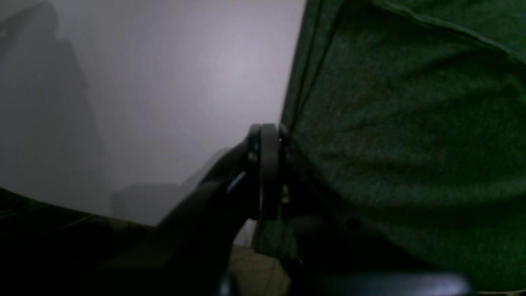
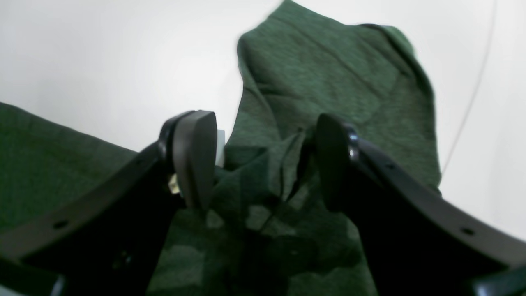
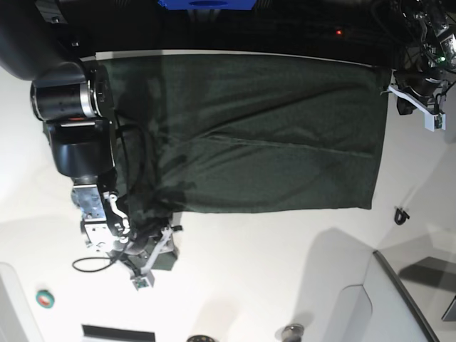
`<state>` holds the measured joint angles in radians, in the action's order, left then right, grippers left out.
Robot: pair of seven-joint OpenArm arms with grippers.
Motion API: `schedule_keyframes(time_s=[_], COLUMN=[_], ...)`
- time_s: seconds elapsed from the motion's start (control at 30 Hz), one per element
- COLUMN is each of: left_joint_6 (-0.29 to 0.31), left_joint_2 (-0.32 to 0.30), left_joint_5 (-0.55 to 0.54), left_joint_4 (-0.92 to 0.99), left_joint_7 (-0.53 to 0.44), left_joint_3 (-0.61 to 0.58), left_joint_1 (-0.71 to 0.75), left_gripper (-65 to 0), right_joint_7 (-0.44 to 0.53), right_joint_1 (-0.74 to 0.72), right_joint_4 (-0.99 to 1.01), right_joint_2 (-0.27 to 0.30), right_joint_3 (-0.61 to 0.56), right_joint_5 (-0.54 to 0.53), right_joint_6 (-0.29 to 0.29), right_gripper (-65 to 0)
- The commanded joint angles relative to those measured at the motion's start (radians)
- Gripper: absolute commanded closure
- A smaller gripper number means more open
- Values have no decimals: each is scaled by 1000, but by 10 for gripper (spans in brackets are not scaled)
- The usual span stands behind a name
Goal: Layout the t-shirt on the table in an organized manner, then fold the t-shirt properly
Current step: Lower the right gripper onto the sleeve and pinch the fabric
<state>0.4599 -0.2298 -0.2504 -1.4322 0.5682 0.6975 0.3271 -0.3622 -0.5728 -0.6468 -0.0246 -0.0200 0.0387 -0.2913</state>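
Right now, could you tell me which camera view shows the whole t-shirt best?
The base view: the t-shirt appears nearly whole, spread across the table. The left wrist view shows only one edge; the right wrist view shows a bunched sleeve.

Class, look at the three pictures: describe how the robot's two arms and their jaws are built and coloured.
The right gripper has two black curved jaws with rounded flat pads and small holes along their arms. The left gripper is black too, seen dimly. From above, the right arm is bulky black with a silver joint ring, a white bracket and a black cable near its wrist.
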Motion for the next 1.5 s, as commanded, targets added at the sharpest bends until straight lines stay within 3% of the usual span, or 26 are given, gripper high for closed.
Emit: schedule_keyframes(time_s=[0.0,0.13,0.23,0.37,0.43,0.57,0.63,0.97,1.03,1.13,1.2,1.4,1.47], left_joint_6=[3,3,3,3,3,3,3,3,3,3,3,3,3], left_joint_2=[-18,-16,-16,-15,-15,-15,-15,-16,-16,-16,-16,-16,-15], left_joint_5=[-8,-8,-8,-8,-8,-8,-8,-8,-8,-8,-8,-8,-8], left_joint_4=[-15,-22,-15,-15,-15,-15,-15,-15,-15,-14,-14,-14,-14], left_joint_7=[-20,-18,-18,-18,-18,-18,-18,-18,-18,-18,-18,-18,-18], left_joint_3=[8,8,8,8,8,8,8,8,8,8,8,8,6], left_joint_1=[0,11,11,13,13,13,13,13,13,13,13,5,5], left_gripper=[0,0,0,0,0,0,0,0,0,0,0,0,0], right_joint_7=[21,22,22,22,22,21,18,16,16,19,21,21,21], right_joint_1=[-39,-34,-34,-34,-33,-33,-33,-22,-17,-13,-13,-11,-11], right_joint_4=[-17,-17,-17,-17,-15,-15,-15,-26,-34,-26,-24,-23,-21], right_joint_2=[7,12,13,15,15,13,13,7,5,5,5,5,5], right_joint_3=[1,2,2,2,2,1,1,2,4,4,4,4,4], right_joint_5=[17,43,43,43,43,43,43,40,40,40,40,40,40], right_joint_6=[2,19,119,120,120,125,125,128,129,129,129,129,129], right_gripper=[-356,-354,-354,-345,-275,-51,-3,-5,-63,-224,-293,-296,-261])
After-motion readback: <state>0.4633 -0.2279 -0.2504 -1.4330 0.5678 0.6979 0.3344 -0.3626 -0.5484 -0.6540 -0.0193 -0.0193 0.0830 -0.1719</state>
